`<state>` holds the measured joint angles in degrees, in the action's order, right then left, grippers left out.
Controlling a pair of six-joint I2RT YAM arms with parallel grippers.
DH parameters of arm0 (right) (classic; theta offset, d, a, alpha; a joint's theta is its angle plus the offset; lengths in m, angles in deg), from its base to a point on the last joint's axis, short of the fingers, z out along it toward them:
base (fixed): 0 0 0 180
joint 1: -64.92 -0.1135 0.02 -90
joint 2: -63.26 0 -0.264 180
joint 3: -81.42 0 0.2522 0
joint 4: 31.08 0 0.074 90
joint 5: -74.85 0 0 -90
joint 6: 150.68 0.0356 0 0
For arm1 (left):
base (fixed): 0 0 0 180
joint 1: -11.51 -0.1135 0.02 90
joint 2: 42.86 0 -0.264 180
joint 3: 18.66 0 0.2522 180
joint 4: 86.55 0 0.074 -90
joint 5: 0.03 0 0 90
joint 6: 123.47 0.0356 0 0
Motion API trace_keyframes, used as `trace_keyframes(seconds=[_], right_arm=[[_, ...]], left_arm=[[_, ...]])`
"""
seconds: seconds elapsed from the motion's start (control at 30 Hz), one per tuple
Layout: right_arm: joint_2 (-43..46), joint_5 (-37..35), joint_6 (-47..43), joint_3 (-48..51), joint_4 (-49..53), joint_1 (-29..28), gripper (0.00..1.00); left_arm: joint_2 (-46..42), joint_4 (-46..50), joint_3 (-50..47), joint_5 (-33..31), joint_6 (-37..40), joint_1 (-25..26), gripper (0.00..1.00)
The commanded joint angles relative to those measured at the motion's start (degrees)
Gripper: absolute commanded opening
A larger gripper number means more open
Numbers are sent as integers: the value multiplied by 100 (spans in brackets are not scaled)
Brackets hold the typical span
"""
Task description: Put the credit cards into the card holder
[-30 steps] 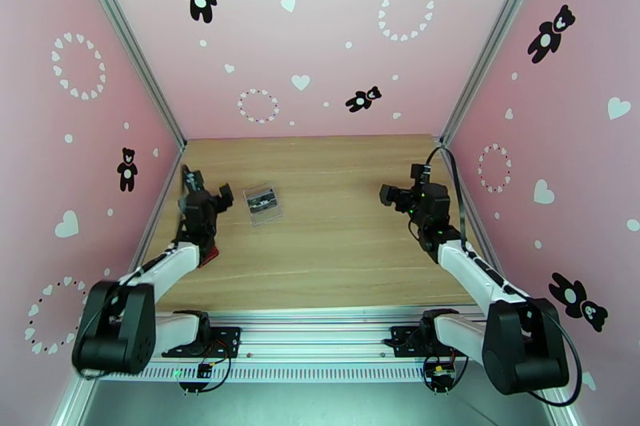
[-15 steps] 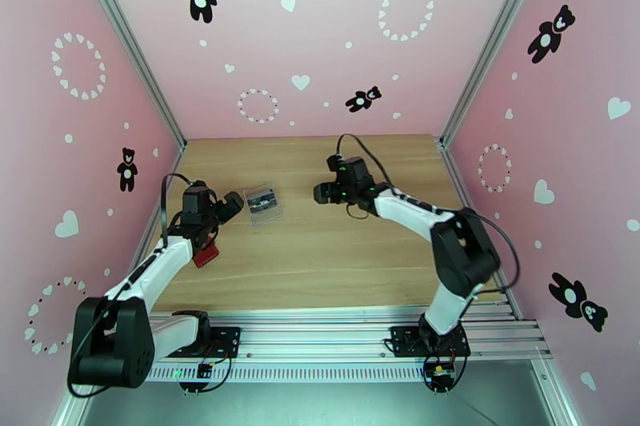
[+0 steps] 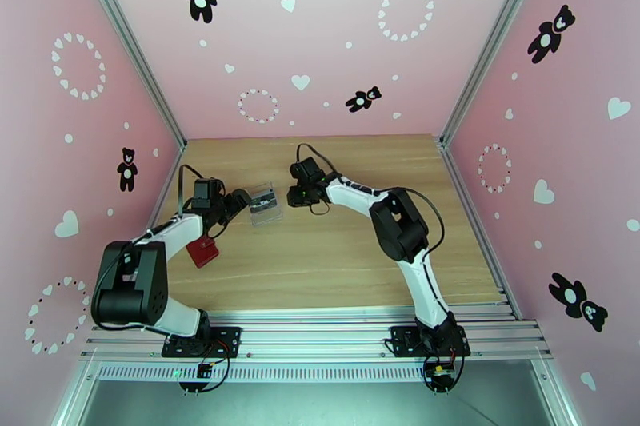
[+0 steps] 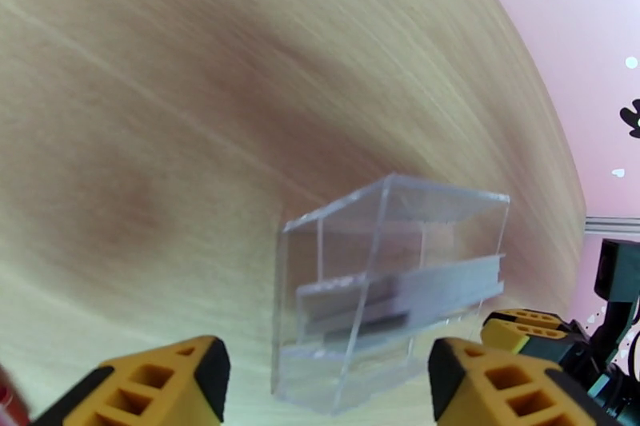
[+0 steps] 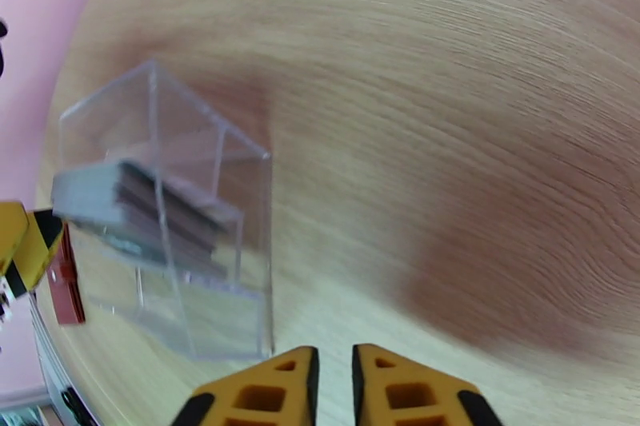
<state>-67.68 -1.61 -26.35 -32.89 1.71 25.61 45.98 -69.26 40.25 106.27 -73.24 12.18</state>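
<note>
The top camera looks down from high behind the arm bases over the whole table (image 3: 360, 260), while both wrist cameras, low and close, face the clear box (image 3: 265, 209) (image 4: 352, 260) (image 5: 200, 180) of credit cards (image 5: 152, 212) from opposite sides.

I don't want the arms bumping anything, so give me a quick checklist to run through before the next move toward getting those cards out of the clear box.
1. Find the credit cards: ok, stacked inside the clear box.
2. Check the left hand is open: ok, fingers wide apart, facing the box.
3. Check the right hand is ready to grasp: not ok, fingers almost together, nothing between them.
4. Keep the hands apart: ok, one on each side of the box.
5. Check the card holder is open: cannot tell; it lies on the table, on the near side of the left hand.
</note>
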Motion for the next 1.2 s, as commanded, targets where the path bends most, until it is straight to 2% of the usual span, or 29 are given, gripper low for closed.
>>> trace_keyframes(seconds=[0.0, 0.13, 0.3, 0.6, 0.7, 0.77, 0.93, 1.1, 1.17], right_arm=[[-370, 148, 276, -384, 228, -20, 18], [-497, 286, 251, -519, 291, -156, 14], [-354, 652, 511, -190, -77, -392, 9], [364, 687, 695, 819, -603, -1089, 10], [857, 388, 451, 1246, -493, -1174, 12], [1291, -12, 232, 1563, -334, -1142, 15], [2142, -528, -303, 2067, 95, -850, 36], [2467, -646, -901, 1968, 499, -348, 46], [2286, -423, -1192, 1616, 699, -175, 52]], left_arm=[[289, -278, 376, 241, -24, -40, 70], [727, -499, 630, 524, -13, -35, 62], [1174, -753, 875, 757, 70, -40, 58], [1560, -1222, 944, 1534, 178, 1, 61], [1581, -1243, 959, 1714, 256, 86, 63], [1545, -1194, 995, 1778, 324, 167, 64], [1352, -1034, 1195, 2007, 524, 343, 70], [948, -696, 1209, 1729, 692, 364, 77], [681, -449, 1143, 1444, 758, 355, 78]])
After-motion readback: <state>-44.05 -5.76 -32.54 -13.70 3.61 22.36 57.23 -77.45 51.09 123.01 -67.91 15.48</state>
